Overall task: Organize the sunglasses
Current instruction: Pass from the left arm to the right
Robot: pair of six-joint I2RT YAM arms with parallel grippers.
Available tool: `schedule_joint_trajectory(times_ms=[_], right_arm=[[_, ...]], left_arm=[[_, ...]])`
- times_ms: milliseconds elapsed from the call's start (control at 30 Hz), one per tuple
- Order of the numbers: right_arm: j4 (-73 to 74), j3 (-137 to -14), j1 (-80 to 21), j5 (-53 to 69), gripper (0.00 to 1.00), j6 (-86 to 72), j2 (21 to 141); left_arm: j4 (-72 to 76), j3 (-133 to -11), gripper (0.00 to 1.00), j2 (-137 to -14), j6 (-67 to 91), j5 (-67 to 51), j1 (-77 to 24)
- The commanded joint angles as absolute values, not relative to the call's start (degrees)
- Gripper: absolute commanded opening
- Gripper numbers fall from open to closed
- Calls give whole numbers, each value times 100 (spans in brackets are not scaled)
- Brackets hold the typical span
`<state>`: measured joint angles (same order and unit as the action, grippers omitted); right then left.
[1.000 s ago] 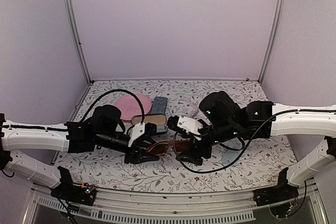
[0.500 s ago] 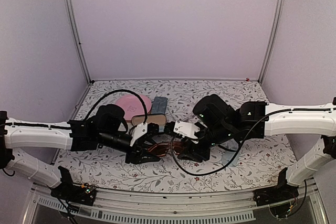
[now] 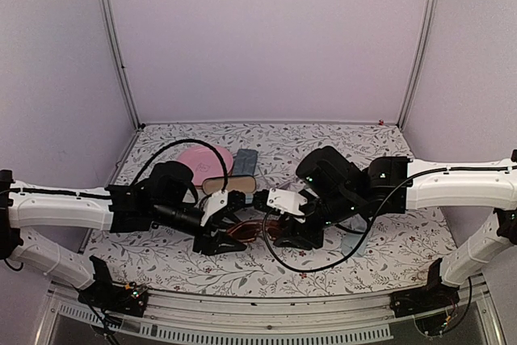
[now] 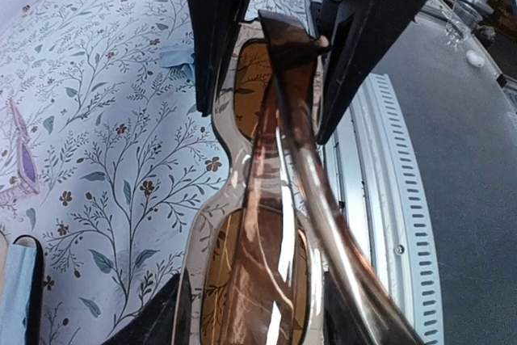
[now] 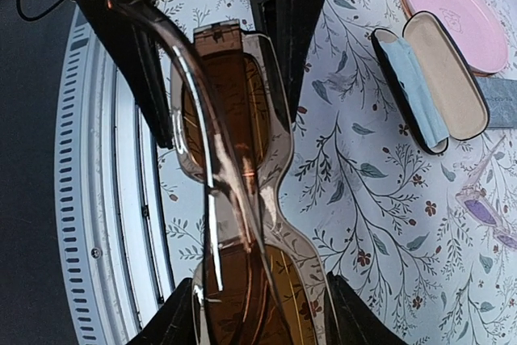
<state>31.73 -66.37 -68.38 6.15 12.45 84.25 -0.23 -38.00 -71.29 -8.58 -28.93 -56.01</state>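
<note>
Gripping the reddish-brown sunglasses (image 3: 252, 230) from opposite sides, left end effector (image 3: 232, 237) and right end effector (image 3: 272, 233) each clamp one end (lenses amber-tinted), near the counter's (image 3: 161, 258) front edge

Soft even light, mild glare, sharp
</note>
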Motion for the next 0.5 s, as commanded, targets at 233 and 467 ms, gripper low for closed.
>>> schedule_joint_trajectory(times_ms=[233,467], right_arm=[[2810,-6372,-6848,595,34,1066,8182],[2722,-6322,-6829,621,33,981,8338]], left_arm=[[322,-3440,97,-6651,-567,-2736,-5520],[1126,-3086,99,-6037,-212,-2368,-5487]])
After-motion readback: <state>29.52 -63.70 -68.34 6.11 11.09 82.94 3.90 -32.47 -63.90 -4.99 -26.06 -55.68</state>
